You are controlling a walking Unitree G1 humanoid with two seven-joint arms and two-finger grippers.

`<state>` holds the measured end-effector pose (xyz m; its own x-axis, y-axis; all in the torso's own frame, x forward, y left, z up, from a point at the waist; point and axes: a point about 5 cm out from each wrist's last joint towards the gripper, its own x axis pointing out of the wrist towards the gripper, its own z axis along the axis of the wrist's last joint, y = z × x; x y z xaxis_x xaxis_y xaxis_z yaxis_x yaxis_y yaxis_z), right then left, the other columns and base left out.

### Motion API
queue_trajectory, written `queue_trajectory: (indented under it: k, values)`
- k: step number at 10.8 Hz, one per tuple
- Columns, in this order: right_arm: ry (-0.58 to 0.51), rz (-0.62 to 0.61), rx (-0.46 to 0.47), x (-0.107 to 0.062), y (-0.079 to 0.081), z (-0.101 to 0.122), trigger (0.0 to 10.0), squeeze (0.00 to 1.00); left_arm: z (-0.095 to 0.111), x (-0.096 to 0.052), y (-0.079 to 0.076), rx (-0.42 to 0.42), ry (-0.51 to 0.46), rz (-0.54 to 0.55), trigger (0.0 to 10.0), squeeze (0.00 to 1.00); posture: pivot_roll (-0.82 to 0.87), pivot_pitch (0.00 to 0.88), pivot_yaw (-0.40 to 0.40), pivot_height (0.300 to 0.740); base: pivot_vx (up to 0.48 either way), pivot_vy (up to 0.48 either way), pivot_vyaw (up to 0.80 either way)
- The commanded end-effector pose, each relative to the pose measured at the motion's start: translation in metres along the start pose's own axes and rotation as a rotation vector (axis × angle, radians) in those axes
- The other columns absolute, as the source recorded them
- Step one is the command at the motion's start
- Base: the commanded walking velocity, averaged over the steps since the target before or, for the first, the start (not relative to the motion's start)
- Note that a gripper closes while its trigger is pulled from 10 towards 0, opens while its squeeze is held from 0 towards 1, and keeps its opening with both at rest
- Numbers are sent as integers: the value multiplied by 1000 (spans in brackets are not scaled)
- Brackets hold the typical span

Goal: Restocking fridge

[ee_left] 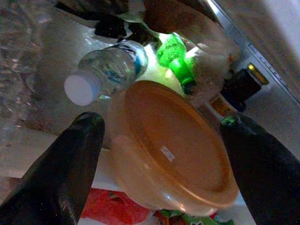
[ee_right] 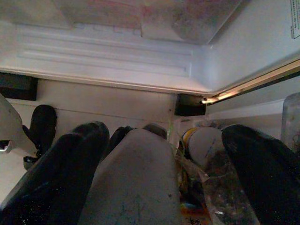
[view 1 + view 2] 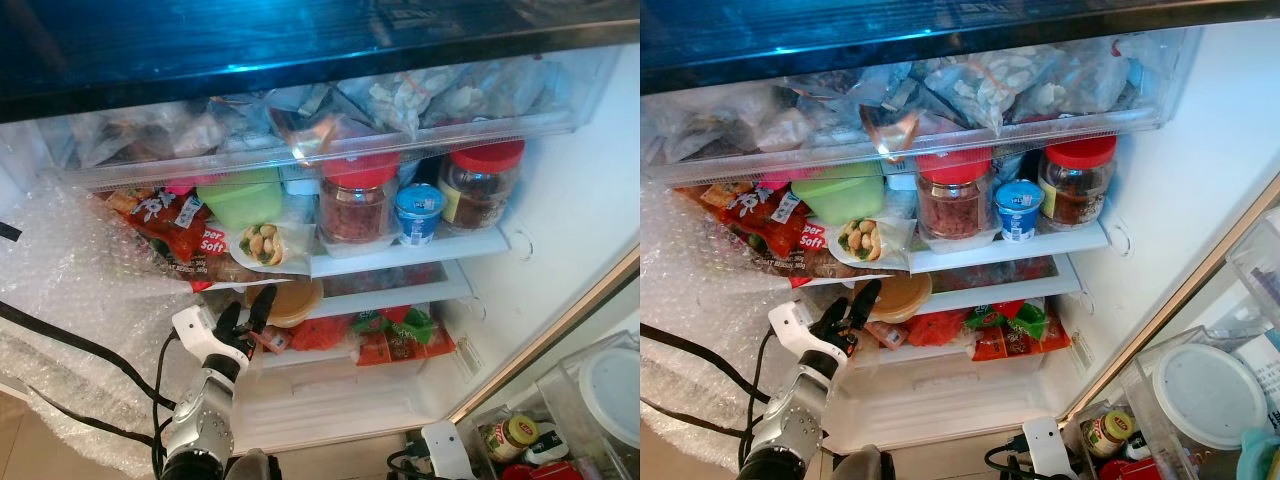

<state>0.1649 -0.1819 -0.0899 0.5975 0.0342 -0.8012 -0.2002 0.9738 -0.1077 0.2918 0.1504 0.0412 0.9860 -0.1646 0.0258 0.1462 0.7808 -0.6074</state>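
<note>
Open fridge (image 3: 560, 200), seen from the head cameras. The left tool (image 3: 247, 315) reaches toward the second shelf, its two black fingers parted and holding nothing. Just beyond its tips, at 1 o'clock from the tool, lies an orange-lidded container (image 3: 292, 300) under the top shelf. On the top shelf stand two red-lidded jars (image 3: 357, 200) (image 3: 480, 182), with a small blue-lidded cup (image 3: 419, 212) between them. At 9 o'clock from the nearer jar are a green tub (image 3: 240, 198), a pack of soft wraps and a red snack bag (image 3: 170, 228). Above all these sits a clear drawer (image 3: 300, 125) stuffed with bagged food. Below the container, at 5 o'clock from it, lie red-and-green packets (image 3: 395, 335). Bubble wrap (image 3: 70, 300) covers the area at 9 o'clock from the shelves.

The left wrist view adds what the head cameras do not resolve: behind the container a clear water bottle (image 1: 105, 70) with a white cap lies on its side, and green objects (image 1: 176, 61) glow further back. The container sits between the spread fingers (image 1: 61, 164), without visible contact.

The right wrist view shows the right tool (image 2: 154, 178) low at the fridge's foot, fingers wide apart and empty, above a grey rounded surface. The right eye view shows, at 5 o'clock, a clear bin (image 3: 1160, 420) holding a yellow-lidded jar (image 3: 1107, 430) and a white-lidded tub (image 3: 1205, 390).
</note>
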Motion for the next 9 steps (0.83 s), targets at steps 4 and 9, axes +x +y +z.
queue_trajectory:
  k: [4,9]
  values:
    - [63,13,4,-4,5,-17,10000,0,-1,-19,4,165,79,-66,10000,0,-85,82,48,670,0,0,0]
    - [61,16,-10,-4,1,-18,10000,0,-1,-39,-1,522,232,-218,10000,0,-72,68,46,670,0,0,0]
